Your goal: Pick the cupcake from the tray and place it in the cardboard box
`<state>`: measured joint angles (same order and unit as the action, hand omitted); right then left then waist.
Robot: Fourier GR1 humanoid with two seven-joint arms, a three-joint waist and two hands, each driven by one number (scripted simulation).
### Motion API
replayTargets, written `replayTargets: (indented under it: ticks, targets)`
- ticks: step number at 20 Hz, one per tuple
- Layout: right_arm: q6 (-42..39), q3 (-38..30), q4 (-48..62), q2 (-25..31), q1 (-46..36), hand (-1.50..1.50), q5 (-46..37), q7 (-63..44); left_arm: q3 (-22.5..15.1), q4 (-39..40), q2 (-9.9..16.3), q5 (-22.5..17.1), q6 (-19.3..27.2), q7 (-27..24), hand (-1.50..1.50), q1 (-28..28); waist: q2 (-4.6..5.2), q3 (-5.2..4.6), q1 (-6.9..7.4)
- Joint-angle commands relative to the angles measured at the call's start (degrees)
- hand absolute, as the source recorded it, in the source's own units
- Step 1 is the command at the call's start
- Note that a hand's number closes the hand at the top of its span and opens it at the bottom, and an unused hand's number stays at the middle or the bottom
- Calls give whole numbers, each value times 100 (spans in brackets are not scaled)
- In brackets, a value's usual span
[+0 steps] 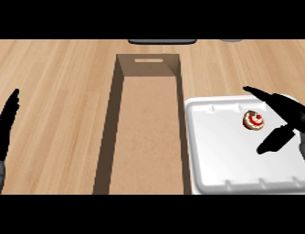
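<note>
Right hand (291,114) open over white tray (216,169) beside cupcake (254,120); cardboard box (145,137) left

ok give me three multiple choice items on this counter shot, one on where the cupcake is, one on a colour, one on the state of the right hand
1. Where is the cupcake?
A. in the cardboard box
B. on the white tray
C. on the bare counter

2. What colour is the tray?
A. white
B. blue
C. brown

3. What state is the right hand in?
A. curled round the cupcake
B. open beside the cupcake, holding nothing
C. resting inside the box

Answers:
1 B, the cupcake sits in the tray's far part, right of the cardboard box.
2 A, the tray is white against the wooden counter.
3 B, thumb and fingers are spread either side of the cupcake and not closed on it.
</note>
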<state>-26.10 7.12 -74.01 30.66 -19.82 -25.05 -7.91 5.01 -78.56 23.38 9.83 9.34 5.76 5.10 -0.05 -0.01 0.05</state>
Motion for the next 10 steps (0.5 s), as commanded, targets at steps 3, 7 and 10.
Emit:
replayTargets:
  ticks: [3, 7, 10]
  targets:
    - [31, 178, 382, -396, -28, -150, -560, -399, 226, 179, -11, -71, -237, -453, 0, -146, 9, 0, 26]
    - [153, 24, 759, -602, -96, -150, -885, -286, 252, 62, -99, 150, -222, 20, 0, 136, 7, 1, 13]
    - [368, -139, 1245, -552, -265, 150, -1066, 34, 120, 464, -374, 383, 5, -195, 0, 307, 14, 2, 14]
